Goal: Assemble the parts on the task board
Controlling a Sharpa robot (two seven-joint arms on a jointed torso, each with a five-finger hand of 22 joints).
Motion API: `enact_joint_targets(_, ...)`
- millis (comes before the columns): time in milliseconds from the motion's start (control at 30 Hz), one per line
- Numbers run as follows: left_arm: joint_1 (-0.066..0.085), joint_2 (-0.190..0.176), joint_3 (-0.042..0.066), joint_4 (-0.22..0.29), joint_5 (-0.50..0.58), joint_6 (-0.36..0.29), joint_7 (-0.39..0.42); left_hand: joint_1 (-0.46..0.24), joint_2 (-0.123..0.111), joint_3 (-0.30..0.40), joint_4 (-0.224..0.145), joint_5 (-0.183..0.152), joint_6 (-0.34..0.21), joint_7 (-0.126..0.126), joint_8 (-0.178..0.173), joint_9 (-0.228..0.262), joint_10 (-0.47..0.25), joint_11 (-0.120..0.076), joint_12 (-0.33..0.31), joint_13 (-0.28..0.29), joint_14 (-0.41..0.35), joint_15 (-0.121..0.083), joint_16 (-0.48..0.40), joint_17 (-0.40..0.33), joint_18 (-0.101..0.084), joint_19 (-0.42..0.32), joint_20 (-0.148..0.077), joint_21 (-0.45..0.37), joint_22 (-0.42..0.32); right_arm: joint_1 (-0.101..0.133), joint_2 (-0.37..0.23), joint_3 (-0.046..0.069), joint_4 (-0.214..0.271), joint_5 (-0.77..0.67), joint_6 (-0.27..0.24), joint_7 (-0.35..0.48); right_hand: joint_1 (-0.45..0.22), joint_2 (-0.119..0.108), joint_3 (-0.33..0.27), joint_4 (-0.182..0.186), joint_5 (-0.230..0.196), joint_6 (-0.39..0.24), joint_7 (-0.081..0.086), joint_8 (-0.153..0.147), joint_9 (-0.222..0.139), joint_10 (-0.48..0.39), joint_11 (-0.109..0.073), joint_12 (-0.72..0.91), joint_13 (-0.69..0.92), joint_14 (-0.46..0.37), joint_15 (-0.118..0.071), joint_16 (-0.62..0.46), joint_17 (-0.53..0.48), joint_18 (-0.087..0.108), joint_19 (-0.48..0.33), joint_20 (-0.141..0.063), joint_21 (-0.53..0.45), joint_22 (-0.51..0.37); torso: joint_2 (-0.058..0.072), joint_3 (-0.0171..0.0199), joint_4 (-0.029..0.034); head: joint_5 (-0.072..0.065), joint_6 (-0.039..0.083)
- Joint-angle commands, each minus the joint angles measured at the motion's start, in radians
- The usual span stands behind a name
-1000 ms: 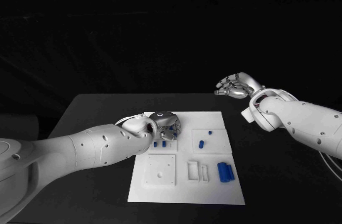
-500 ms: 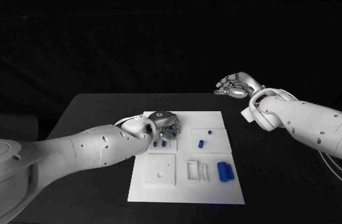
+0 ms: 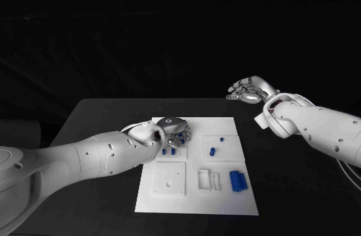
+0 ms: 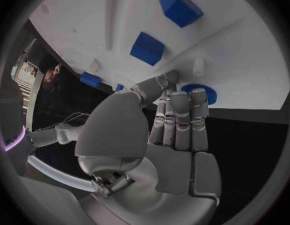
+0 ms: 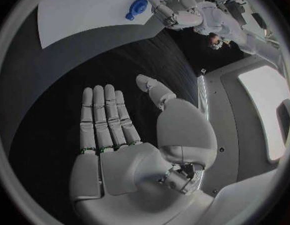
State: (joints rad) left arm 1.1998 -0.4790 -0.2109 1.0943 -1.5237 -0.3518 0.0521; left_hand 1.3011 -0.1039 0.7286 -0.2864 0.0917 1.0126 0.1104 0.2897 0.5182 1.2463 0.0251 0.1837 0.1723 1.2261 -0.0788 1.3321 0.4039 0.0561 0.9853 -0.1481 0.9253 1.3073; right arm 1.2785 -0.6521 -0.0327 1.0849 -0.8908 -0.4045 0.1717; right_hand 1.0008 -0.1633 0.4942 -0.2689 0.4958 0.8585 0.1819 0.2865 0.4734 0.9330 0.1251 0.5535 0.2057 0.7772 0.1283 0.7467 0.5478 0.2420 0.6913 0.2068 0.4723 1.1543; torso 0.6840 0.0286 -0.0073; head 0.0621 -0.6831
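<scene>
The white task board (image 3: 226,202) lies in the middle of the black table. My left hand (image 3: 169,132) hovers low over its far left part. In the left wrist view its fingers (image 4: 180,117) are bent and side by side, their tips on a round blue part (image 4: 206,93) at the board's edge; nothing is pinched. Two small blue blocks (image 3: 168,151) stand just nearer than that hand. A small blue piece (image 3: 213,152), a blue peg (image 3: 222,139) and a larger blue cylinder (image 3: 238,180) lie further right. My right hand (image 3: 248,90) is raised beyond the board's far right corner, flat and empty.
White recessed fixtures (image 3: 170,178) and a slotted frame (image 3: 208,179) take up the near half of the board. A short white peg (image 4: 198,65) stands by my left thumb. Black tabletop (image 3: 98,121) runs round the board on all sides.
</scene>
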Motion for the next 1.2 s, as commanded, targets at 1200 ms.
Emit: enact_joint_targets(1200,-0.008,-0.054,0.023,0.069,0.006,-0.044,0.009,-0.044,-0.019,-0.015,0.010,-0.017,0.009,0.000,0.007,0.000,0.084,0.005,-0.011,0.032,0.014,-0.004,0.001,0.009,0.038,0.016,-0.028,0.005,0.011,0.000,0.000,0.000,0.003,-0.002,0.011,0.012,-0.004,0.010,-0.004,0.003,0.007,-0.006,0.003,0.002,-0.002,0.000,0.001,0.008,-0.004,-0.008,0.002,0.008,-0.005,0.012,-0.002,0.008,-0.008,0.003,0.000,0.0000,0.0006,0.007,0.014)
